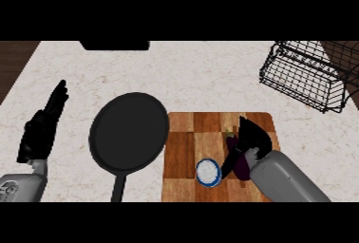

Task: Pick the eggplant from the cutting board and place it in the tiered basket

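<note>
A dark purple eggplant (233, 154) lies lengthwise on the wooden cutting board (189, 152), stem end pointing away from me. My right hand (255, 136) lies over the eggplant's right side with fingers stretched forward; part of the eggplant is hidden under it. The black wire tiered basket (308, 76) stands at the far right of the counter, well beyond the board. My left hand (43, 128) rests open at the left edge, fingers up, holding nothing.
A black frying pan (129, 135) lies left of the board, its handle toward me. A small white-and-blue bowl (209, 172) sits on the board's near part, beside the eggplant. A dark object (116, 45) is at the counter's far edge.
</note>
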Action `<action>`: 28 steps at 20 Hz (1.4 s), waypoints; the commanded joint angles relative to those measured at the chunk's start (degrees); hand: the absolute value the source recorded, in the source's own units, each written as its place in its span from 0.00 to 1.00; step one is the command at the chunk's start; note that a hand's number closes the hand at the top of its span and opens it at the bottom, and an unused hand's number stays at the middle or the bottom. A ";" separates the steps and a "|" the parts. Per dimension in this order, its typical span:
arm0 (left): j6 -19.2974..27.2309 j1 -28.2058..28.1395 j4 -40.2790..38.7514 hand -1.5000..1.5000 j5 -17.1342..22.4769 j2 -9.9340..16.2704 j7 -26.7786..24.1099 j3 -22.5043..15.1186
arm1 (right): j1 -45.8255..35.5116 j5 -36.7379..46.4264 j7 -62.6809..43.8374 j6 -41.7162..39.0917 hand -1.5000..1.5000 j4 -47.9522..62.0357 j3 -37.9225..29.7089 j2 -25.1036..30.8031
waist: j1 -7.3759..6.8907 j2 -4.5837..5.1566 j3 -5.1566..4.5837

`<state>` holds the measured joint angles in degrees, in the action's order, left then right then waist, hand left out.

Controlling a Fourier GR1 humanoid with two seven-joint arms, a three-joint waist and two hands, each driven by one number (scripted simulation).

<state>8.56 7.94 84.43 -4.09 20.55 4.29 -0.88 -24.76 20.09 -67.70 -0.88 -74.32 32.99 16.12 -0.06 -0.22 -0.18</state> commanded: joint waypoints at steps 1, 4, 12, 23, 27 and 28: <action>1.03 1.06 -0.88 0.50 -1.29 -1.77 0.51 -0.33 | -0.76 1.84 -8.72 0.15 0.00 3.32 -0.96 -4.68 | -0.05 0.24 0.16; -0.14 0.46 1.17 0.50 -1.11 -0.99 1.99 0.11 | 2.05 1.62 -5.04 -0.66 0.00 4.70 -2.42 -4.02 | -0.10 0.21 0.18; 0.49 1.35 0.95 0.50 -2.10 -2.84 1.63 -0.15 | -1.35 3.98 1.41 -7.25 1.00 9.25 1.88 -6.46 | -0.50 0.25 0.18; -1.46 -2.92 0.58 0.50 -2.77 -2.77 -2.87 1.94 | 1.29 6.98 -3.78 -3.03 1.00 -3.28 -7.94 -7.39 | 0.06 0.07 0.16; -2.48 4.35 -2.32 0.50 -2.63 -2.75 -0.29 1.07 | -16.46 16.43 1.91 8.75 1.00 14.54 -11.25 -14.55 | -2.34 1.03 0.20; -2.62 4.75 -1.50 0.50 -2.75 -2.76 0.90 0.65 | -18.79 16.95 4.84 10.26 1.00 17.07 -13.55 -13.28 | -3.06 1.29 0.25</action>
<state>6.56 10.25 82.50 -6.62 17.94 3.53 0.58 -34.63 32.22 -61.46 0.67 -64.92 22.97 5.14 -1.43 0.40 -0.08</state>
